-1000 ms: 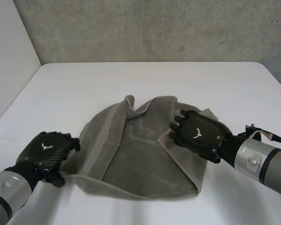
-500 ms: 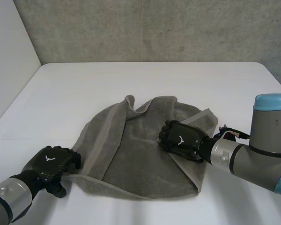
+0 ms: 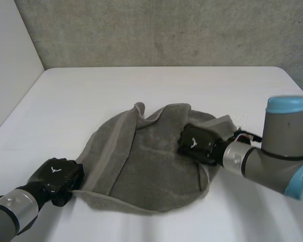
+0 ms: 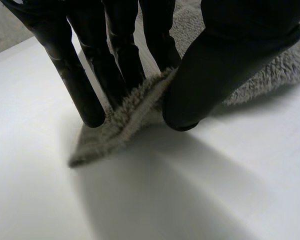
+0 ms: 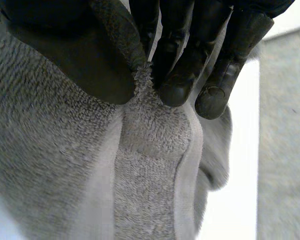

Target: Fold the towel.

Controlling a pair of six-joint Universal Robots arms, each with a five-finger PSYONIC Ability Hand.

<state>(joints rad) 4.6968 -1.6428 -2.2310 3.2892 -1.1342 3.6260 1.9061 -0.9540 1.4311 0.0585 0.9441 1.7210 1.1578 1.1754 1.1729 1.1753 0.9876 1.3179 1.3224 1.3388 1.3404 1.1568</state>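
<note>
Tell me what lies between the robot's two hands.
In the head view, the towel spans that stretch: the left hand pinches its near corner, the right hand a fold at its opposite side.

No words, numbers or brand names can be read anywhere. The only sign is a small white winged emblem, without lettering, on the back of each black hand: the left hand (image 3: 55,175) at the towel's (image 3: 146,174) eight o'clock corner, the right hand (image 3: 196,144) toward its three o'clock side.

Grey towel (image 3: 146,171), seemingly paler along the edges; white table (image 3: 91,91).
</note>
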